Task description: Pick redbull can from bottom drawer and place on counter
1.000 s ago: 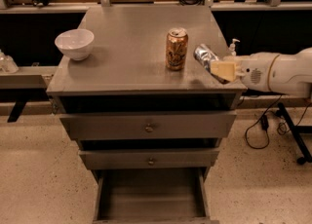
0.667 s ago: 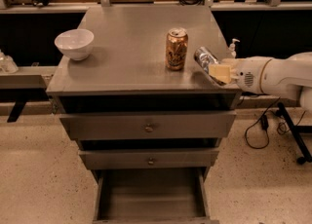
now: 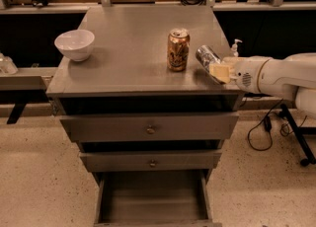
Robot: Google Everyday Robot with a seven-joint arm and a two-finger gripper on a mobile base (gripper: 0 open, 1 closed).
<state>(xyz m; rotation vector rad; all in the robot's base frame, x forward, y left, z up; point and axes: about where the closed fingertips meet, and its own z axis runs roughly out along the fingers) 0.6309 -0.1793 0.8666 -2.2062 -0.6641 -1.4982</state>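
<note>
The redbull can (image 3: 206, 55), slim and silver, is tilted over the right edge of the counter (image 3: 133, 43). My gripper (image 3: 215, 66) reaches in from the right and is opening to let go of the redbull can, its cream fingertips (image 3: 219, 71) around the can's lower part. The can is just above the counter surface, right of the gold can. The bottom drawer (image 3: 153, 199) stands pulled open at the foot of the cabinet, and its inside is bare.
A gold-orange can (image 3: 178, 49) stands upright on the counter just left of my gripper. A white bowl (image 3: 74, 44) sits at the counter's left side. Two shallower drawers with brass knobs (image 3: 150, 130) are slightly open. A soap pump bottle (image 3: 235, 48) stands behind my arm.
My gripper with the redbull can has shifted slightly left and down, closer to the counter's right edge, and is opening. Nothing else has moved.
</note>
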